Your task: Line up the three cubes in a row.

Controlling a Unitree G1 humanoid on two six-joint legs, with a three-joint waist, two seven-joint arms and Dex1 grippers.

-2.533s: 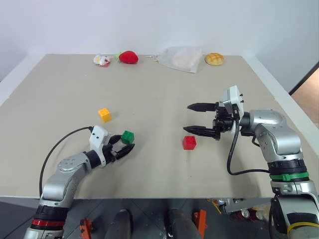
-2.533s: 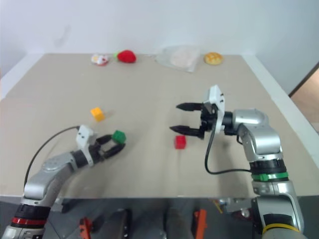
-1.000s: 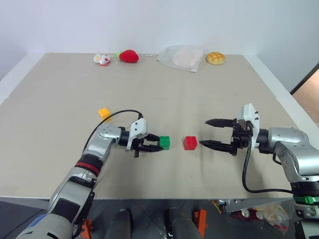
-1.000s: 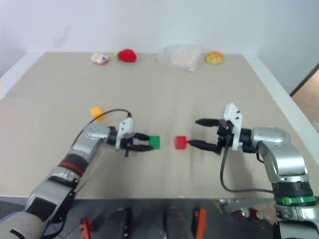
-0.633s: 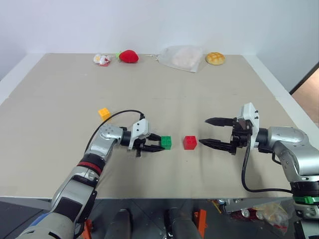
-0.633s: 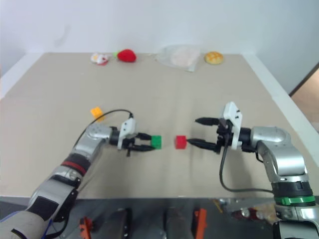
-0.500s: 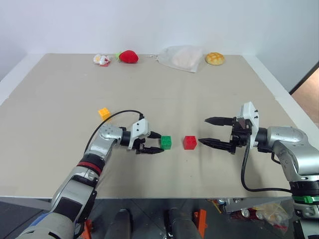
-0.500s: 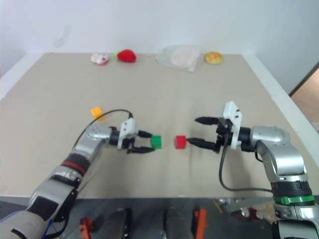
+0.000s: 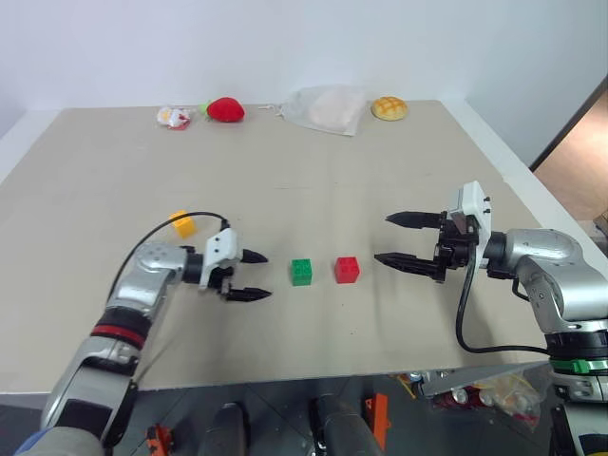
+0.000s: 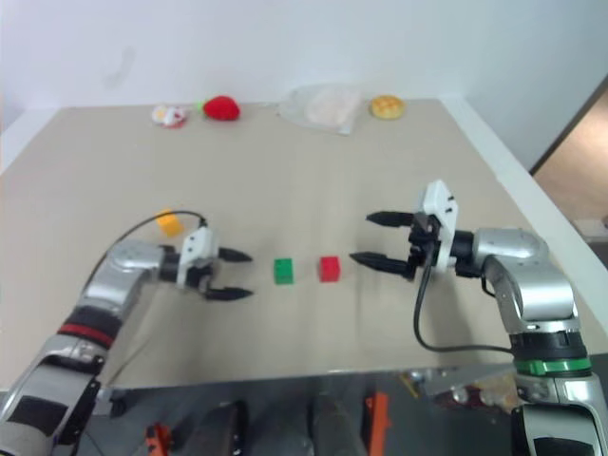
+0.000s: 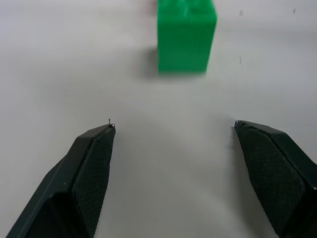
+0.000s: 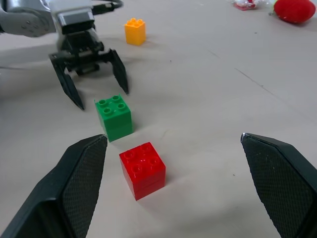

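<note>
With both grippers hovering low over the table (image 9: 313, 171), state L to R: yellow-orange cube (image 9: 180, 224) sits far left, just behind the L forearm, well apart from the other two and off their line. L gripper (image 9: 255, 275) points toward the right, jaws spread wide, nothing between them; fingertips (image 11: 99, 148) clear of the tabletop contents. Green cube (image 9: 302, 271) lies just past the L tips, in line w/ the jaw gap but outside it, not touching either finger; wrist cam confirms a bare strip of table between tips and cube. Red cube (image 9: 347, 269) sits just beside the green one on its right, small gap, studs up on both, roughly same line across the table. R gripper (image 9: 393, 238) points left toward the red cube, jaws spread wide and empty; red cube is near the lower tip but apart, ahead of the opening rather than inside it. From R wrist cam the red cube (image 12: 142, 169) and green cube (image 12: 115, 117) both lie ahead between the finger lines, w/ the L gripper (image 12: 96, 91) beyond the green one. Far edge of table: red strawberry toy (image 9: 225, 109), clear plastic bag (image 9: 323, 110), bread bun (image 9: 389, 107), small white-red item (image 9: 174, 117).
</note>
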